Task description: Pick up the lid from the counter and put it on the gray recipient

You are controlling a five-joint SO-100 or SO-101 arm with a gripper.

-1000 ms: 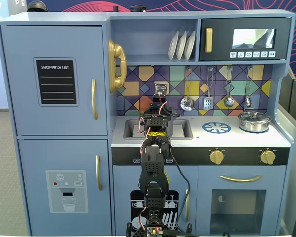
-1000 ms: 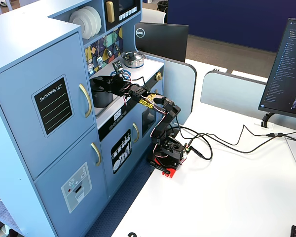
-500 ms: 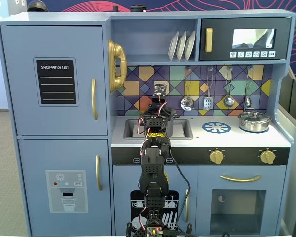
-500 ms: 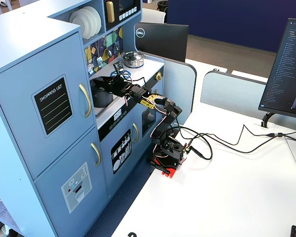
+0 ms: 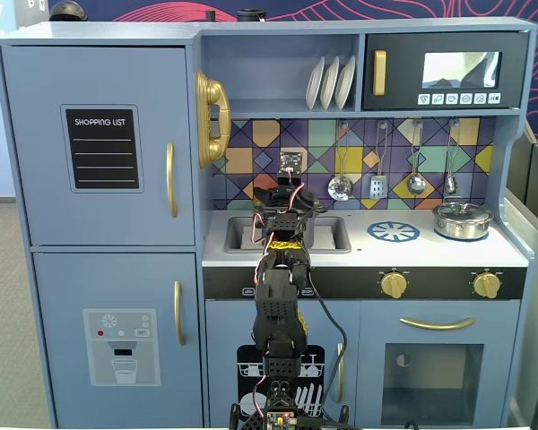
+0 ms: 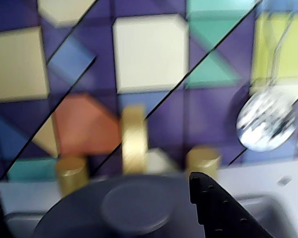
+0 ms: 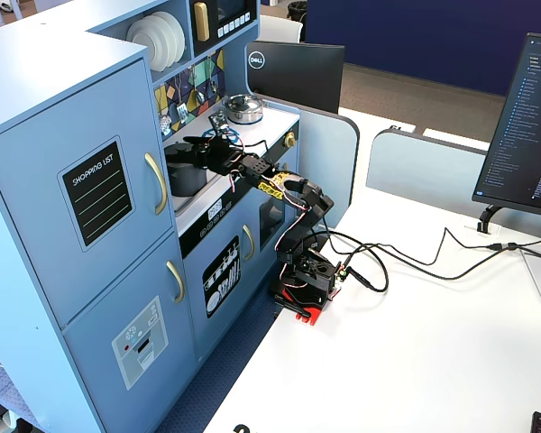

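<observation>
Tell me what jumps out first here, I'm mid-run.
The black arm rises before the blue toy kitchen, its claw reaching over the sink. In the wrist view a dark gray lid fills the bottom edge between the claw's fingers. A shiny steel pot sits on the counter's right end.
</observation>
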